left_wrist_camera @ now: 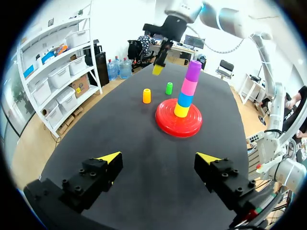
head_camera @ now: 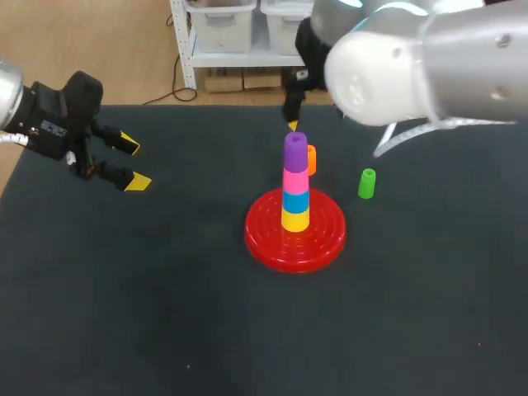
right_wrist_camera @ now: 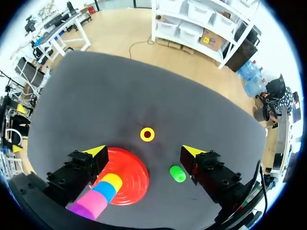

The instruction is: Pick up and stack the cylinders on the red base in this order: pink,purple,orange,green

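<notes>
The orange cylinder (right_wrist_camera: 147, 134) is the next piece due. It stands upright on the counter (head_camera: 165, 289) just behind the red base (head_camera: 322, 239), on the far side from the robot, half hidden in the head view by the stack. That stack already carries the pink cylinder (head_camera: 295, 179) with the purple cylinder (head_camera: 295, 150) on top, above a blue and a yellow piece. The orange cylinder's long axis is vertical, and the right wrist view looks almost straight down into its hollow top. The right gripper (right_wrist_camera: 145, 151) hangs high above it with its fingers spread wide and nothing between them. The cylinder lies a little ahead of the fingertips and close to the midline between them. A small advance and a straight descent should therefore bring the fingers to either side of it, though the stack is close to one finger and looks easy to clip. The green cylinder (head_camera: 367, 183) stands apart to the right of the base, near the other finger. The left gripper (head_camera: 115, 161) is likewise wide open and empty at the counter's left edge, well apart from everything, so the right arm is plainly the nearer one.
</notes>
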### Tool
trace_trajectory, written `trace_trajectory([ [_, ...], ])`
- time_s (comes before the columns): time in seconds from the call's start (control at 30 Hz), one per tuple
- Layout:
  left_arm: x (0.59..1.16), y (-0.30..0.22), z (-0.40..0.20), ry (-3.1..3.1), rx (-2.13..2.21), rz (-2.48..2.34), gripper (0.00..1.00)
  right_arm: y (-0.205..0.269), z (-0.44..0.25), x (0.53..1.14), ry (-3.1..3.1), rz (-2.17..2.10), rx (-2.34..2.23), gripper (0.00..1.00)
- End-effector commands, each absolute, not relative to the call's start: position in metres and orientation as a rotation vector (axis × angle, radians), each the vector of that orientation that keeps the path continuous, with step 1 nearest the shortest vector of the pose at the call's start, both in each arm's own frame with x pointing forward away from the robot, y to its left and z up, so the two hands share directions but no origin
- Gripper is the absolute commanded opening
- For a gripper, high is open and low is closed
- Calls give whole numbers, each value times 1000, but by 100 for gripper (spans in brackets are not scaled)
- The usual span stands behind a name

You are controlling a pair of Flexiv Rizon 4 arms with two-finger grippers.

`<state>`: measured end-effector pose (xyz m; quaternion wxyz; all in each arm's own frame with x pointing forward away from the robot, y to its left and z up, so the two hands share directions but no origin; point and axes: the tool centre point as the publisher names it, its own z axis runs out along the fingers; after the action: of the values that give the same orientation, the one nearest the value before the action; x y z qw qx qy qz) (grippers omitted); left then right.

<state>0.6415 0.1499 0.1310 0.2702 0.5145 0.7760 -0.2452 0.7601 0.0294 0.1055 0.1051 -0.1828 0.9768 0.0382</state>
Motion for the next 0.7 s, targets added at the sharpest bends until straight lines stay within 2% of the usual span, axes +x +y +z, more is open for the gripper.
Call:
trace_trajectory([
  [0.03,641,151,130,2087,1386,-661,100,34,81,770,2933,86,-539,100],
  [0.4,641,151,130,2087,1386,-661,100,25,47,767,3000,55,-502,100],
  [0.7,641,151,130,2087,1386,-661,100,21,48,768,2951,101,-461,100],
])
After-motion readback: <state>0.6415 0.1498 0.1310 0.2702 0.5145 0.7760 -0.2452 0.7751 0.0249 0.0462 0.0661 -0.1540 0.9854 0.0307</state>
